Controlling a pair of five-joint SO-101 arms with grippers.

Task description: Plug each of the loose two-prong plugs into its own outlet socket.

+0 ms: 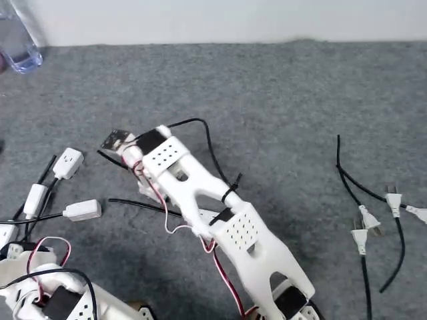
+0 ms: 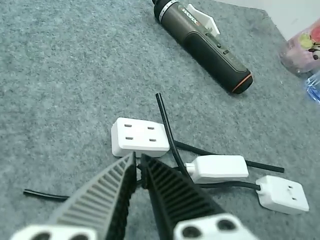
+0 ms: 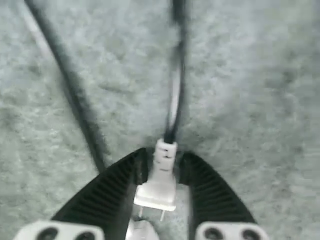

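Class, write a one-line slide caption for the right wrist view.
Right gripper holding a white two-prong plug, its black cord trailing over grey carpet.

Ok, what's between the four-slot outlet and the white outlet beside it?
A black cable crosses between the four-slot outlet and its neighbour, in the left wrist view.

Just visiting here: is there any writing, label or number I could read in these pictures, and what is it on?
On the dark handheld tool: a short line of white lettering near its capped end, a maker's mark, not quoted here.
On the pink container: coloured print, too blurred to read.
On the outlet sockets and the plug: no writing that can be made out.
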